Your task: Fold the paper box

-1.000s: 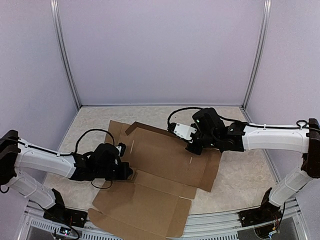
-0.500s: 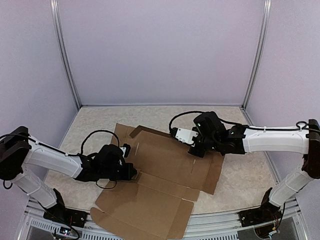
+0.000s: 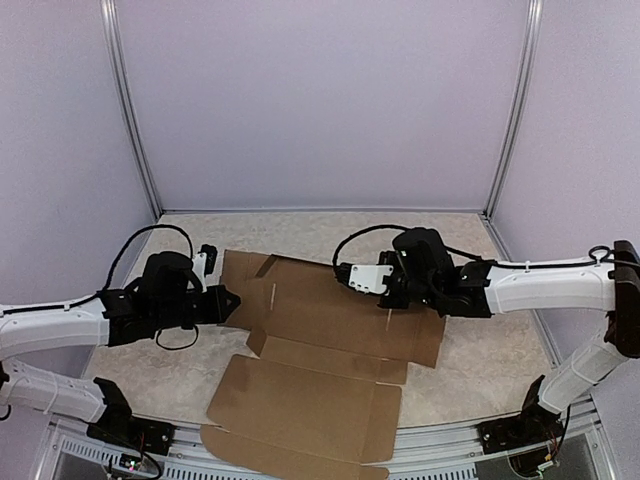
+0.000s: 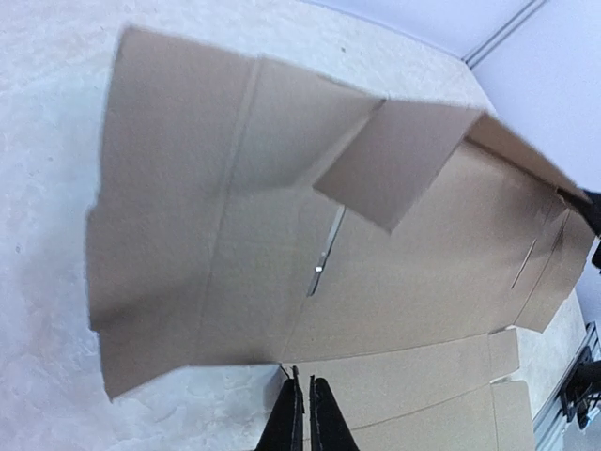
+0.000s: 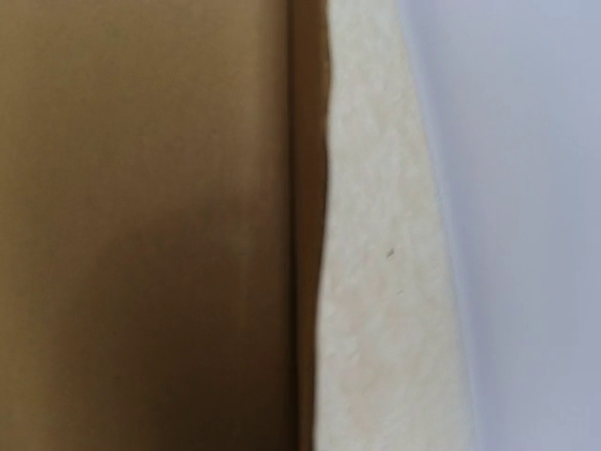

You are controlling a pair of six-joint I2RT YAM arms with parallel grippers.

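Paper box (image 3: pixel 330 325) unfolded, far panel raised off table (image 3: pixel 470 345), near panel reaching table's near edge. Small flap (image 3: pixel 262 264) at far left raised. Left pincer (image 3: pixel 234 300) at sheet's left edge. Right pincer (image 3: pixel 392 297) high at raised back edge of sheet's right part, fingertips hidden.

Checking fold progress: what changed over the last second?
The left hand moved left and away, to the far-left edge of the plain brown cardboard die-cut sheet, which swung round squarer to the table. The right hand stayed over its far right part.
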